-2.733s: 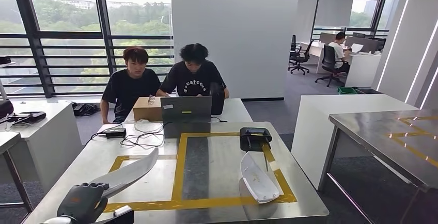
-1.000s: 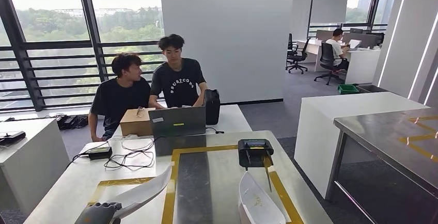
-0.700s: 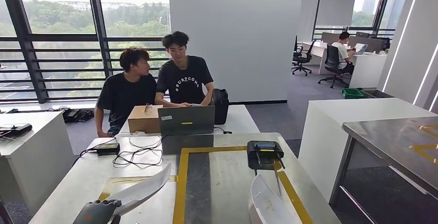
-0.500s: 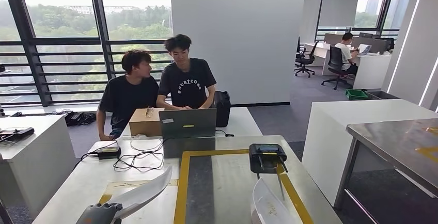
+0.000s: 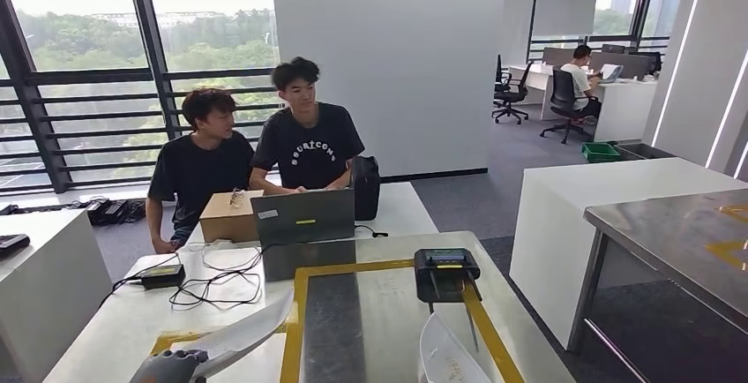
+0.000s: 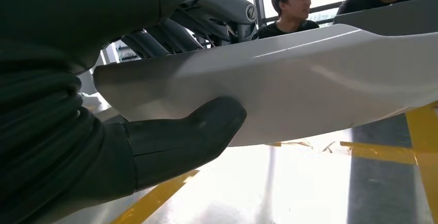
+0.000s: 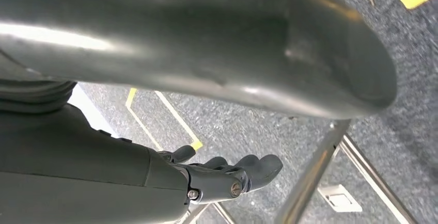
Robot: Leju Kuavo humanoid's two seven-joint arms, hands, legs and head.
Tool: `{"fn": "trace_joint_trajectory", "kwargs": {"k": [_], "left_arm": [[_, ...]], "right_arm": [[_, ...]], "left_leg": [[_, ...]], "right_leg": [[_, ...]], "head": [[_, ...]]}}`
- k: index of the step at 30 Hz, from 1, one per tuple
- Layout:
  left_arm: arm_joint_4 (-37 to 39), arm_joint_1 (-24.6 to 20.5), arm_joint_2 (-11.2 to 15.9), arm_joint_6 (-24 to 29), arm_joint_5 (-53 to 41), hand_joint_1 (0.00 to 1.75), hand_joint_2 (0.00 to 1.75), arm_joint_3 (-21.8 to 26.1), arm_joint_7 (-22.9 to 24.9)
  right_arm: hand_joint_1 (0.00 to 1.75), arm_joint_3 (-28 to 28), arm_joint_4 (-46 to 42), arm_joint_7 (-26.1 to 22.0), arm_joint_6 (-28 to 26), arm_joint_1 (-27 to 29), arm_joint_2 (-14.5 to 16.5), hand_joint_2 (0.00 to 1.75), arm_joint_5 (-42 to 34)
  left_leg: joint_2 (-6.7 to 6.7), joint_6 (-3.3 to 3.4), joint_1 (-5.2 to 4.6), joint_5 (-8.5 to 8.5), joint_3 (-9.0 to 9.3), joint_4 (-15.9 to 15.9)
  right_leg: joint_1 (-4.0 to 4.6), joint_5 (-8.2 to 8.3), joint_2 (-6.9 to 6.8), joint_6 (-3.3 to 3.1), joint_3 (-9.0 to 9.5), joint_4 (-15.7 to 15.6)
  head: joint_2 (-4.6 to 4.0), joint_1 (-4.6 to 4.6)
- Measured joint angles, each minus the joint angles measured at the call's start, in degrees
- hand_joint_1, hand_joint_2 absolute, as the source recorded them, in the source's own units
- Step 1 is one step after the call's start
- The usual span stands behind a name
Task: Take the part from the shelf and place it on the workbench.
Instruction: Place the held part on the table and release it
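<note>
My left hand sits at the bottom left of the head view and holds a long, curved white part that rises toward the right above the workbench. From the left wrist camera, the thumb presses under the white part and the dark fingers lie over its far side. A second white part lies on the bench at the front right, inside the yellow tape frame. My right hand hangs over the floor, fingers stretched out and holding nothing.
A black device stands on the bench's right side. At the far end are a laptop, a cardboard box, cables and a black adapter. Two people sit behind them. A second steel table stands to the right.
The camera has tilted up and swayed, so the whole scene shifted. My left hand still holds the white part in the same pose. The two people have straightened up.
</note>
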Motion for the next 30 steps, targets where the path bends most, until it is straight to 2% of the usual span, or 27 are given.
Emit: {"fn": "trace_joint_trajectory", "kwargs": {"k": [1, 2, 5, 6, 7, 9, 10, 11, 12, 13, 14, 15, 16, 18, 20, 22, 24, 28, 30], "left_arm": [[-0.01, -0.09, 0.01, -0.01, 0.01, 1.75, 1.75, 0.0, -0.02], [-0.01, -0.15, 0.0, -0.01, 0.02, 1.75, 1.75, 0.0, -0.05], [-0.14, -0.24, 0.03, -0.01, 0.16, 1.75, 1.75, 0.0, -0.15], [-0.21, -0.32, 0.03, 0.02, 0.3, 1.75, 1.75, 0.0, -0.25], [-0.27, -0.4, -0.01, 0.04, 0.43, 1.75, 1.75, 0.0, -0.42], [-0.22, -0.39, -0.08, 0.09, 0.6, 1.75, 1.75, -0.02, -0.86], [-0.18, -0.23, -0.1, 0.09, 0.61, 1.75, 1.75, -0.03, -1.03], [-0.14, -0.03, -0.1, 0.09, 0.62, 1.75, 1.75, -0.05, -1.13], [-0.11, 0.14, -0.1, 0.07, 0.64, 1.75, 1.75, -0.08, -1.19], [-0.11, 0.24, -0.11, -0.08, 0.71, 1.75, 1.75, -0.1, -1.26], [-0.11, 0.26, -0.12, -0.38, 0.85, 1.75, 1.75, -0.12, -1.37], [-0.1, 0.21, -0.12, -0.85, 1.05, 1.75, 1.75, -0.14, -1.53], [-0.09, 0.15, -0.11, -1.49, 1.27, 1.75, 1.75, -0.14, -1.71], [-0.03, 0.12, -0.08, -2.73, 1.65, 1.75, 1.75, -0.15, -1.97], [0.01, 0.14, -0.05, -3.68, 1.9, 0.87, 1.75, -0.15, -2.13], [0.02, 0.09, -0.04, -4.3, 2.17, 0.0, 1.75, -0.15, -2.27], [0.02, 0.03, -0.05, -4.57, 2.47, 0.0, 1.75, -0.15, -2.28], [0.01, -0.04, -0.06, -4.61, 2.81, 0.0, 1.75, -0.16, -2.08], [0.0, -0.06, -0.06, -4.62, 2.82, 0.0, 1.75, -0.17, -1.99]], "right_arm": [[0.0, 0.0, 0.01, 0.0, 0.01, -0.05, 0.02, 0.0, 0.01], [0.0, 0.0, 0.01, 0.0, 0.01, -0.08, 0.03, 0.0, 0.02], [0.0, 0.0, 0.0, -0.01, 0.0, -0.16, 0.05, 0.0, 0.04], [0.0, 0.0, -0.01, -0.01, -0.01, -0.2, 0.04, 0.0, 0.06], [0.0, 0.01, -0.02, 0.0, -0.02, -0.25, 0.03, 0.0, 0.07], [0.0, 0.02, -0.01, -0.01, -0.03, -0.25, -0.01, 0.0, 0.1], [0.0, 0.02, -0.01, -0.02, -0.04, -0.18, -0.03, 0.0, 0.1], [0.0, 0.01, -0.01, -0.03, -0.04, -0.08, -0.05, 0.0, 0.1], [0.0, 0.01, -0.01, -0.04, -0.06, 0.0, -0.06, 0.0, 0.11], [0.0, 0.0, -0.01, -0.07, -0.09, 0.04, -0.07, 0.0, 0.12], [0.0, 0.01, -0.01, -0.09, -0.13, 0.06, -0.08, 0.0, 0.12], [0.0, 0.01, 0.0, -0.12, -0.16, 0.04, -0.08, 0.0, 0.12], [0.0, 0.02, 0.01, -0.14, -0.17, 0.05, -0.08, 0.0, 0.12], [0.0, 0.01, 0.03, -0.16, -0.17, 0.12, -0.05, 0.0, 0.11], [0.0, 0.0, 0.02, -0.16, -0.18, 0.2, -0.04, 0.0, 0.09], [0.0, 0.0, 0.02, -0.27, -0.19, 0.21, -0.04, 0.0, 0.07], [0.0, 0.0, 0.02, -0.43, -0.19, 0.22, -0.04, 0.0, 0.04], [0.0, 0.0, 0.02, -0.58, -0.17, 0.22, -0.04, 0.0, 0.02], [0.0, 0.0, 0.02, -0.59, -0.16, 0.22, -0.04, 0.0, 0.01]], "left_leg": [[0.01, 0.34, -0.17, 0.62, 1.12, -2.4], [-0.02, 0.61, -0.33, 0.31, 1.61, -3.28], [-0.17, 1.28, -0.09, -0.25, 2.2, -4.08], [-0.18, 1.55, 0.12, -0.31, 2.5, -4.35], [-0.17, 1.81, 0.33, -0.38, 2.81, -4.55], [-0.15, 2.14, 0.34, -0.8, 3.07, -4.52], [-0.16, 2.17, 0.34, -1.06, 3.2, -4.44], [-0.18, 2.13, 0.36, -1.36, 3.36, -4.31], [-0.2, 2.01, 0.42, -1.71, 3.59, -4.12], [-0.22, 1.82, 0.5, -2.13, 3.88, -3.85], [-0.23, 1.56, 0.56, -2.59, 4.12, -3.55], [-0.27, 1.23, 0.5, -3.03, 4.23, -3.18], [-0.31, 0.93, 0.39, -3.36, 4.24, -2.91], [-0.4, 1.16, 0.03, -3.66, 4.16, -2.64], [-0.33, 1.79, -0.09, -3.66, 4.36, -2.87], [-0.19, 1.79, -0.08, -3.63, 4.67, -3.25], [-0.12, 1.56, -0.08, -3.62, 4.93, -3.56], [-0.09, 0.43, 0.01, -3.57, 5.13, -3.86], [-0.07, 0.11, 0.05, -3.55, 5.13, -3.87]], "right_leg": [[0.06, -0.33, 0.0, 0.28, 0.24, -0.01], [0.06, -0.56, -0.02, 0.59, 0.29, -0.06], [0.03, -1.29, -0.18, 1.5, 0.33, 0.13], [0.06, -2.01, -0.22, 1.77, -0.23, 1.43], [0.04, -3.05, -0.25, 2.0, -1.36, 3.71], [-0.12, -5.79, -0.27, 2.49, -5.9, 11.44], [-0.23, -6.45, -0.28, 2.69, -8.23, 14.73], [-0.33, -6.11, -0.29, 2.87, -9.93, 16.47], [-0.43, -4.45, -0.3, 2.98, -10.31, 15.62], [-0.55, -1.86, -0.33, 3.07, -9.55, 12.6], [-0.66, 0.75, -0.42, 3.14, -8.12, 8.43], [-0.63, 2.48, -0.47, 3.1, -6.6, 4.71], [-0.68, 3.39, -0.5, 2.88, -5.53, 2.17], [-0.65, 3.3, -0.44, 2.41, -4.82, 0.78], [-0.65, 3.29, -0.3, 2.13, -4.82, 0.76], [-0.57, 3.17, -0.18, 1.87, -4.75, 0.76], [-0.55, 3.06, -0.15, 1.65, -4.66, 0.76], [-0.46, 2.98, -0.16, 1.4, -4.6, 0.77], [-0.44, 2.98, -0.17, 1.37, -4.59, 0.78]], "head": [[0.01, -0.01], [0.02, 0.02], [0.09, 0.17], [0.12, 0.22], [0.16, 0.29], [0.19, 0.42], [0.2, 0.46], [0.2, 0.5], [0.2, 0.54], [0.2, 0.56], [0.2, 0.6], [0.2, 0.6], [0.2, 0.55], [0.22, 0.42], [0.25, 0.34], [0.25, 0.3], [0.25, 0.26], [0.25, 0.22], [0.25, 0.22]]}}
